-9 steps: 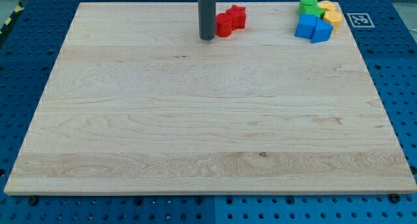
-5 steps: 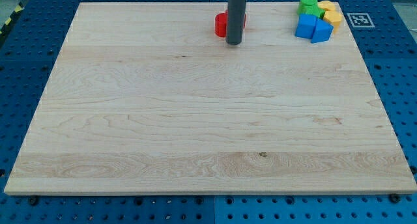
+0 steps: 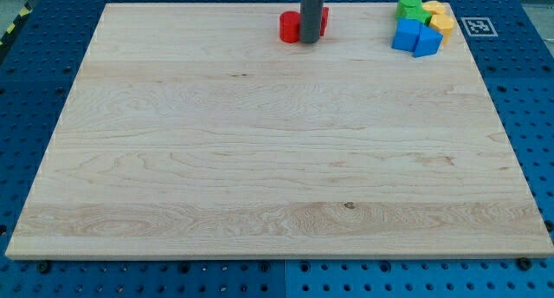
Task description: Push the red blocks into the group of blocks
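Two red blocks sit near the board's top edge, a little right of centre. The red cylinder [image 3: 289,27] shows at the rod's left. The other red block [image 3: 324,19] is mostly hidden behind the rod, so its shape is unclear. My tip [image 3: 310,40] stands between them, touching or nearly touching both. The group sits at the top right: two green blocks [image 3: 409,5], two yellow blocks [image 3: 440,19], and two blue blocks [image 3: 405,35] [image 3: 427,42].
The wooden board [image 3: 277,151] lies on a blue perforated table. A black-and-white marker tag [image 3: 474,26] lies just off the board's top right corner, next to the group.
My tip moved right from the cylinder's left side, passed in front of the red blocks, then went up between them. The red cylinder shifted slightly left.
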Controlling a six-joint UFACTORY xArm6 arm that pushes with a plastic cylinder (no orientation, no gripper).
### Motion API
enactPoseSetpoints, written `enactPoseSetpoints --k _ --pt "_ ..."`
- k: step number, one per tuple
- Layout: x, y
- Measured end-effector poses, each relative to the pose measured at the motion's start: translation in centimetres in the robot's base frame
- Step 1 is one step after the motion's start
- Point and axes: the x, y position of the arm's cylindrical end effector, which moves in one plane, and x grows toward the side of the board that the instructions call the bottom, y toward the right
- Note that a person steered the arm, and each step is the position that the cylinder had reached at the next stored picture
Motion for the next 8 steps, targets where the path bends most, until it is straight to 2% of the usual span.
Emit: enactPoseSetpoints --k 2,3,4,5,8 --pt "2.2 -1.8" --pt "2.1 -5.5" --pt "0.3 -7.8" --pt "-0.2 -7.4" --pt "-3.9 -0.6"
